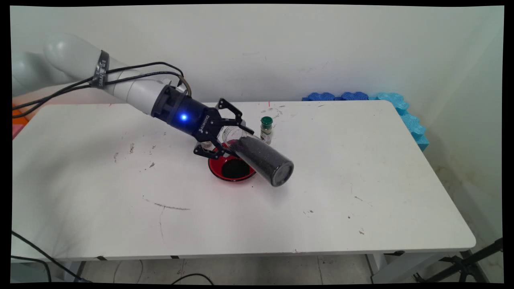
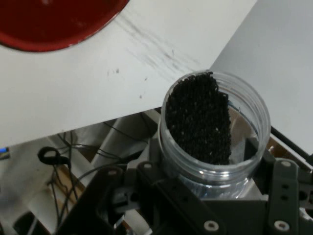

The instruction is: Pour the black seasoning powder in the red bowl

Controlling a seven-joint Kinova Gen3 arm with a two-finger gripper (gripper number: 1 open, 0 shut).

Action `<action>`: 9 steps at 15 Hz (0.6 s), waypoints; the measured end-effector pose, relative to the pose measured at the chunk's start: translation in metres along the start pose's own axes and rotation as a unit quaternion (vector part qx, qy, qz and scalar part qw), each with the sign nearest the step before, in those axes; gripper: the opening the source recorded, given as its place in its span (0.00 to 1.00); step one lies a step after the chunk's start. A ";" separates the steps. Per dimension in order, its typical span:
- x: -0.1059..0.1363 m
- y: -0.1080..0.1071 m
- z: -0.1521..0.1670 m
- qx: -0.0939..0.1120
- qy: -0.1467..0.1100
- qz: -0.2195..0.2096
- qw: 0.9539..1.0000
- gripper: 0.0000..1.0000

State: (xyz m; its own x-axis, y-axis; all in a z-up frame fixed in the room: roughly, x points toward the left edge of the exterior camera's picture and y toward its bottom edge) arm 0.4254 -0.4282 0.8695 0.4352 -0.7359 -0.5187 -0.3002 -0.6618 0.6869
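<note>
- The pincer (image 1: 225,138) is clenched on a tilted clear jar (image 1: 261,160) of black granules over the red bowl (image 1: 232,168).
- Granules may overshoot onto the desk (image 1: 321,200); the mouth's aim is unclear.
- A green-capped spice bottle (image 1: 266,129) stands close behind.

arm reaching in low from the upper left, wrist angled down to the right, claw (image 1: 237,140) clamped shut on its load, cables trailing behind.

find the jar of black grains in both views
Main view: the jar of black grains is centre frame, tilted, held in the jaws above the red bowl.
Hand view: lower right, open mouth toward the camera.
Shared landmark: the red bowl, top left in the hand view.
</note>
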 end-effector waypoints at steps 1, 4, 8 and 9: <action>0.000 0.000 0.000 0.002 0.005 0.012 1.000 0.00; -0.002 0.002 -0.003 0.010 0.018 0.054 0.998 0.00; -0.006 0.006 -0.006 0.026 0.034 0.130 0.991 0.00; -0.007 0.007 -0.007 0.031 0.038 0.152 0.987 0.00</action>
State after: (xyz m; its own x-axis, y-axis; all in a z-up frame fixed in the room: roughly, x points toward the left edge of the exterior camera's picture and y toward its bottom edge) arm 0.4264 -0.4266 0.8818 0.3791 -0.8906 -0.2512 -0.4770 -0.4207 0.7716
